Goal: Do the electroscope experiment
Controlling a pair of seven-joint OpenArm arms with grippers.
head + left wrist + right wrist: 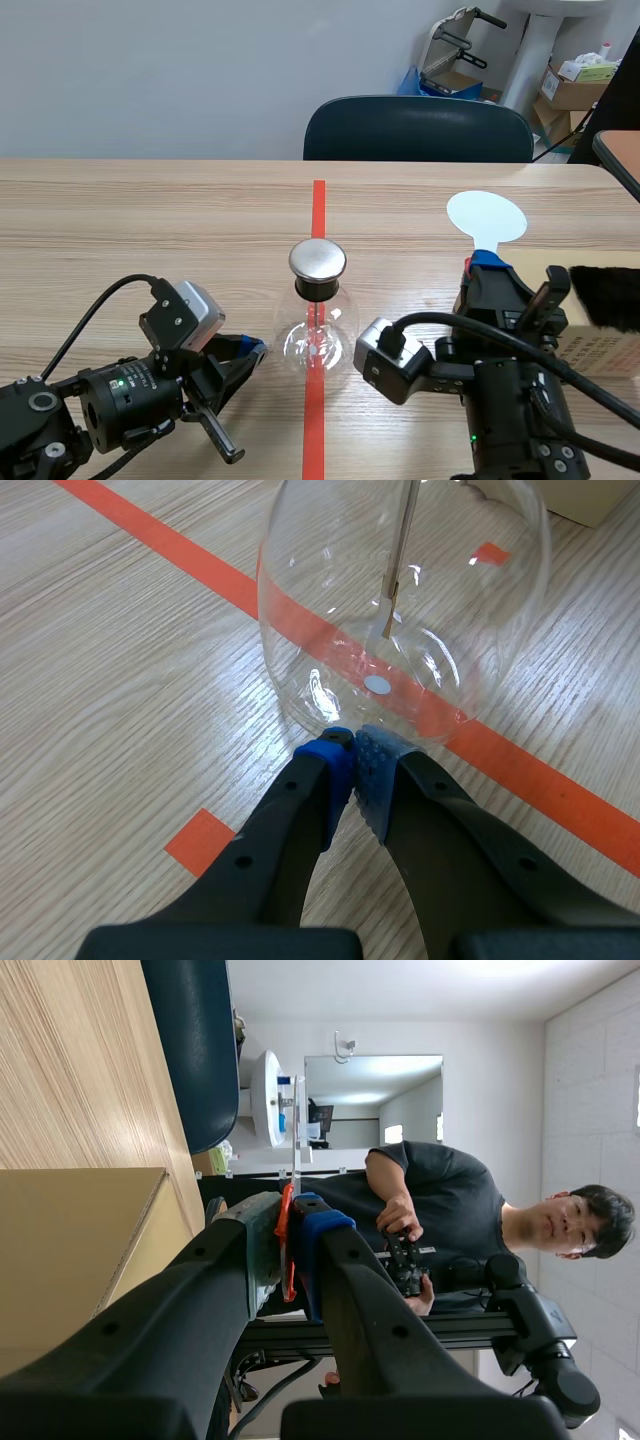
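While clamping the paddle (pixel 487 215) in the right gripper (pixel 290 1235), off the electroscope (pixel 318 335), parking the clenched, empty left gripper (pixel 352 752) at its glass; seemingly yet to charge it.

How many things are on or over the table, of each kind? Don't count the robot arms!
Glass flask: 1
White paddle: 1
Cardboard box: 1
Black furry piece: 1
Total: 4

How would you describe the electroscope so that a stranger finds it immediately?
Follow the orange-red tape line down the middle of the wooden table. The electroscope stands on it. It is a clear glass flask with a round metal cap, unlike the flat white paddle nearby.
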